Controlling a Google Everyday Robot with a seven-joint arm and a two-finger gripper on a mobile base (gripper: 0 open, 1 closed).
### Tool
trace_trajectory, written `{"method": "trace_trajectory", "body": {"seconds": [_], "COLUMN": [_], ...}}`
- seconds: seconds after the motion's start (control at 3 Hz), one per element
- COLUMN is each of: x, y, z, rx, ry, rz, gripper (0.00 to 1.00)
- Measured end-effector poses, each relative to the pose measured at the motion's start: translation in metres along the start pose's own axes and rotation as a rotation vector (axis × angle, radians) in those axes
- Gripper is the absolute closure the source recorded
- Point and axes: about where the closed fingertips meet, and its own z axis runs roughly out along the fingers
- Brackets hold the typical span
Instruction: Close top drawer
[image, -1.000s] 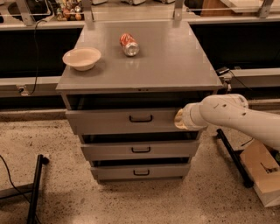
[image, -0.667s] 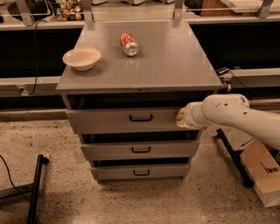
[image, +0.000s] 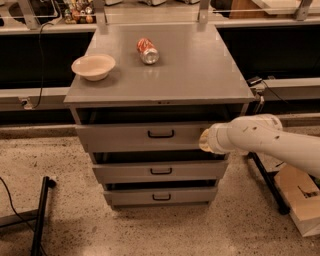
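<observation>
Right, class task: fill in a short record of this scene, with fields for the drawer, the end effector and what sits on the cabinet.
top drawer: partly open, dark gap above its front
handle: dark loop, centre of front
end effector: at the right end of the top drawer's front
cabinet top: bowl at left, can lying on its side further back

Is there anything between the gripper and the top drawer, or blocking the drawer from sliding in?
Nothing visible does. The gripper is at the right end of the front of the top drawer. The bowl and can lie on the cabinet top, outside its path.
</observation>
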Motion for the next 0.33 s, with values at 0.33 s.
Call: {"method": "trace_trajectory", "body": {"seconds": [0.33], "x": [-0.0287], "y": [0.0457], "z": [0.0049], "rx": [-0.058], "ry": [-0.065], "rz": [0.015], "gripper": [1.00]}}
